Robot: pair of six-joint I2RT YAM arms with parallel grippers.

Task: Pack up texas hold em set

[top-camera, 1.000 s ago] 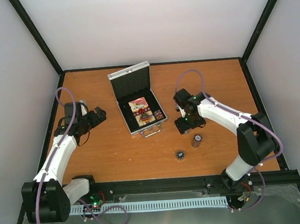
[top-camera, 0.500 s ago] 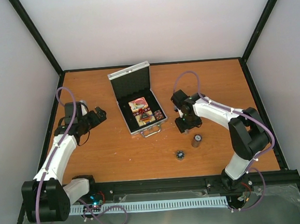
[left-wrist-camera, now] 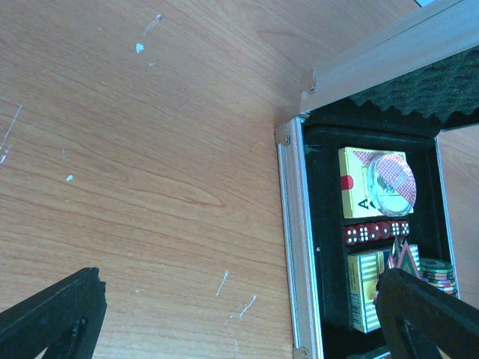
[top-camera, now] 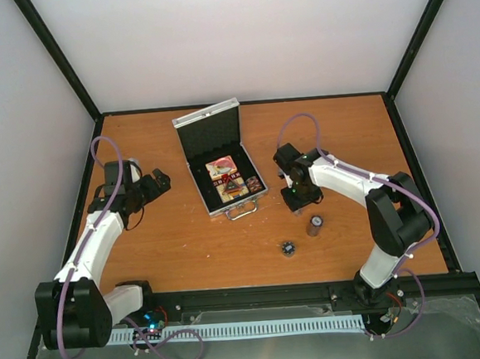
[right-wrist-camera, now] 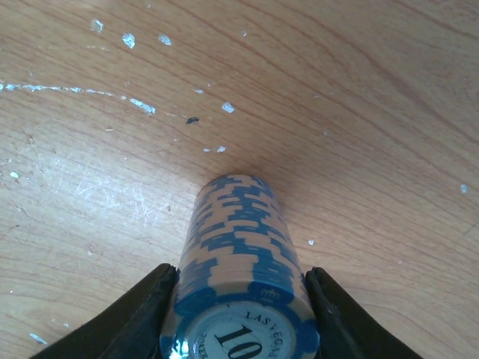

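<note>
The silver case lies open at the table's middle, lid up, handle toward me. In the left wrist view its rim frames black lining with a yellow card deck, a clear disc, red dice, a triangular button and green chips. My left gripper is open and empty, left of the case. My right gripper is shut on a blue-and-cream chip stack standing on the table, right of the case.
Two more small dark chip stacks stand on the table: one just in front of the right gripper, one nearer the front edge. Black frame posts and white walls border the orange table.
My right arm has shifted slightly left, its gripper settling over the chip stack beside the case. The left arm has barely moved.
</note>
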